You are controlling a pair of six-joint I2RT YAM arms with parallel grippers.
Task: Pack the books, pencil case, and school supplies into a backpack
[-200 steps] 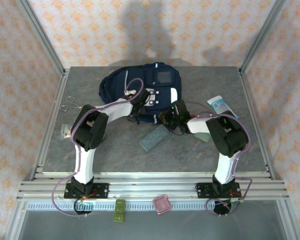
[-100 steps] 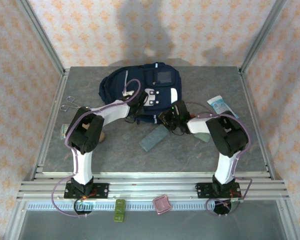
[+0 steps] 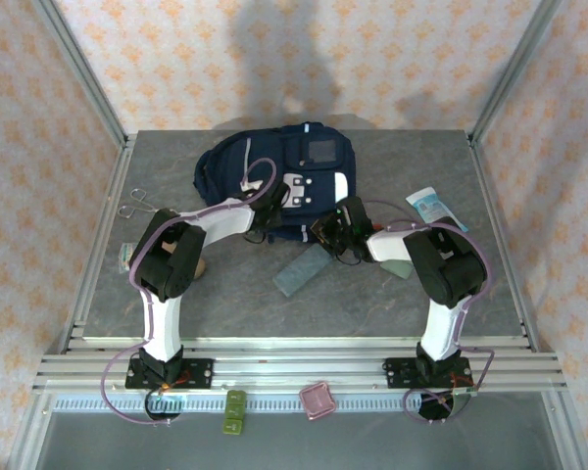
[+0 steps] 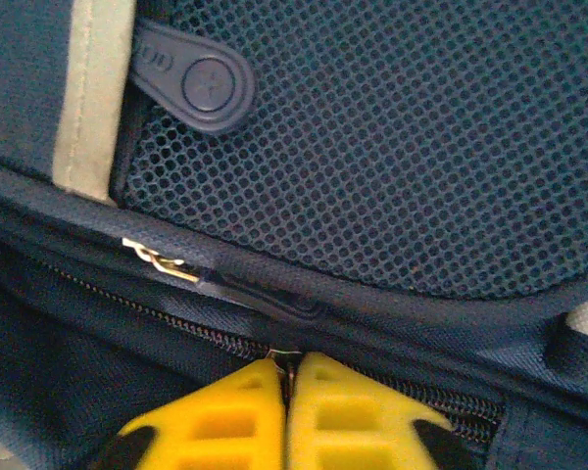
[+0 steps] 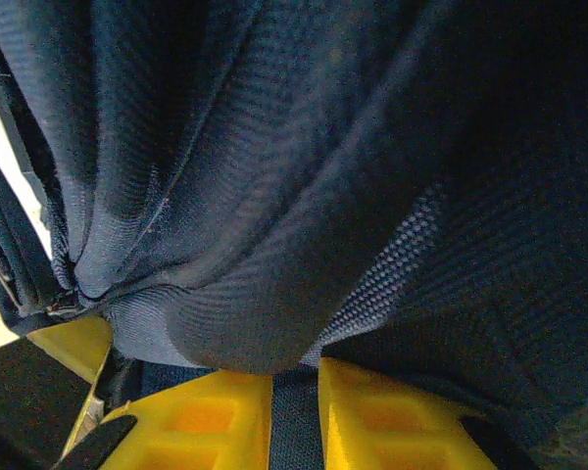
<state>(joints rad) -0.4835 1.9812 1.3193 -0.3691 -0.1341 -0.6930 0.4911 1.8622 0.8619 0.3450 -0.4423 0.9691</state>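
Note:
The navy backpack (image 3: 274, 171) lies at the back middle of the table. My left gripper (image 3: 261, 221) (image 4: 289, 360) is at its near edge, yellow fingers shut on a small metal zipper pull (image 4: 286, 351) on the zip line below the mesh pocket (image 4: 392, 147). My right gripper (image 3: 325, 233) (image 5: 295, 377) is at the bag's near right corner, shut on a fold of its navy fabric (image 5: 274, 245). The grey-blue pencil case (image 3: 301, 271) lies on the table between the arms. A grey-green piece of the school supplies (image 3: 397, 264) is partly hidden under the right arm. The books are hidden.
A white-and-blue tube (image 3: 433, 208) lies right of the bag and metal scissors (image 3: 137, 204) at the far left. A teal thing (image 3: 125, 257) and a tan sliver (image 3: 200, 266) sit by the left elbow. Green (image 3: 236, 411) and pink (image 3: 317, 401) items rest on the front rail.
The left gripper's jaws have closed at the bag's near edge, and the left elbow has swung a little leftward. The right arm has not moved.

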